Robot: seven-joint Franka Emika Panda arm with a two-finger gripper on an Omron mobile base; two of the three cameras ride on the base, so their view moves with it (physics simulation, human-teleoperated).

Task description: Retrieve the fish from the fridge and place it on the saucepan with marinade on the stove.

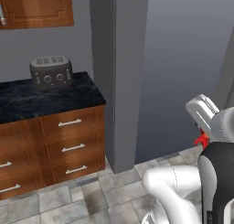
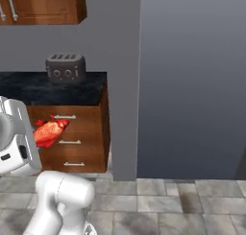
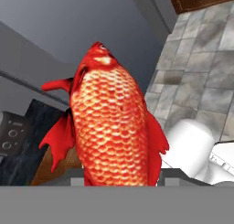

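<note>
Left base view: arm rises from lower right, white elbow link bent low over the grey tiled floor [image 1: 91, 200], forearm turned upward, hand at the right edge about level with the drawer fronts. A scrap of red fish [image 1: 201, 139] pokes out just under the hand; the claw itself is hidden behind the wrist housing. Dark toaster [image 1: 51, 71] sits on the black marble tabletop [image 1: 41, 97], wooden drawers [image 1: 68, 145] below, grey wall panel to the right. Right base view: arm comes up from lower left, elbow low, hand at the left edge pointing rightward. Fish [image 2: 49, 131] juts sideways from the hand, in the air, seen in front of the drawer fronts, well clear of floor and tabletop. Toaster [image 2: 66, 68] stands on the tabletop beneath a wooden wall cabinet [image 2: 43, 6]. Hand view: fish [image 3: 112, 131] stands head away from the camera, scaled orange body, red fins spread. The claw [image 3: 119, 176] is clenched on its tail end, finger tips just at the body's base. Floor tiles at right.
</note>
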